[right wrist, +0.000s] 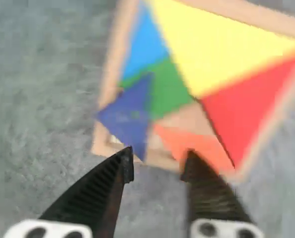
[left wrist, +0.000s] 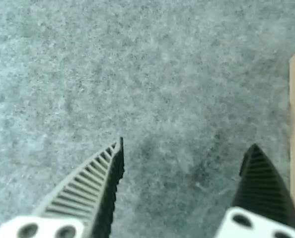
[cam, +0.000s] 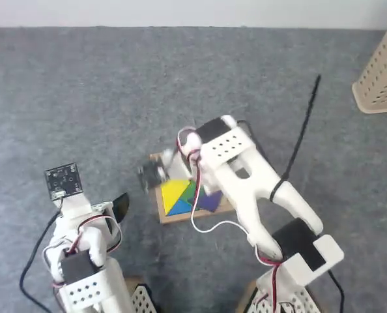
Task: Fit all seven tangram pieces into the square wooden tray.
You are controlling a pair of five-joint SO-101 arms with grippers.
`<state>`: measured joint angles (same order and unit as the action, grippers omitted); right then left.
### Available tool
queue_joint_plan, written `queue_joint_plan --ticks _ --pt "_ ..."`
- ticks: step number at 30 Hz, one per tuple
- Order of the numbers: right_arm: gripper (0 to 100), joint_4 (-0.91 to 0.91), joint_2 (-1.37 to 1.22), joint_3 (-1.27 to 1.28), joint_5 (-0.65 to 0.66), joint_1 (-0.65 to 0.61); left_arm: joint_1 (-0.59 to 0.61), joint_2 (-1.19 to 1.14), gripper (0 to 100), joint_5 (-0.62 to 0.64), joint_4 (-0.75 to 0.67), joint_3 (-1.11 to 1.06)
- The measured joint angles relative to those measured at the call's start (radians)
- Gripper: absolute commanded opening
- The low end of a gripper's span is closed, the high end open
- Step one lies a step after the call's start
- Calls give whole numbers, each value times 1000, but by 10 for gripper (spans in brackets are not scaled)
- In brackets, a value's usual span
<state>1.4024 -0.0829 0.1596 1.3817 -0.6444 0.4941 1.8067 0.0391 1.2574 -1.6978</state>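
Dark blue triangle [right wrist: 127, 116] lies just beyond the right end effector [right wrist: 157, 161] (spread, empty).

You had a grey felt-like mat [cam: 83, 85] spread evenly lit across the table, a pale strip of wall [cam: 180, 12] behind it, and a beige perforated basket [cam: 381, 72] at its far corner.

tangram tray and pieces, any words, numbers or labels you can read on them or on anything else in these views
No text can be read in any view.
The wooden tray and the yellow piece bear no print that shows.
The dark blue piece has a faint mark, too blurred to read.
The small black board on an arm has tiny light specks, too small to read.
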Motion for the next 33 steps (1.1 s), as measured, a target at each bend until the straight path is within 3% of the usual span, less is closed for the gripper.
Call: queue_joint_plan --ticks 7,15,21,24,33 --pt "6 25 0 -158 -552 3 0 0 354 0 0 0" --pt "6 25 158 -78 -988 9 0 0 354 0 0 0" --pt "6 -163 439 308 -1033 32 0 0 354 0 0 0" --pt "6 -232 462 479 -1040 58 0 0 354 0 0 0" --pt "6 -348 296 537 -1103 68 0 0 354 0 0 0"
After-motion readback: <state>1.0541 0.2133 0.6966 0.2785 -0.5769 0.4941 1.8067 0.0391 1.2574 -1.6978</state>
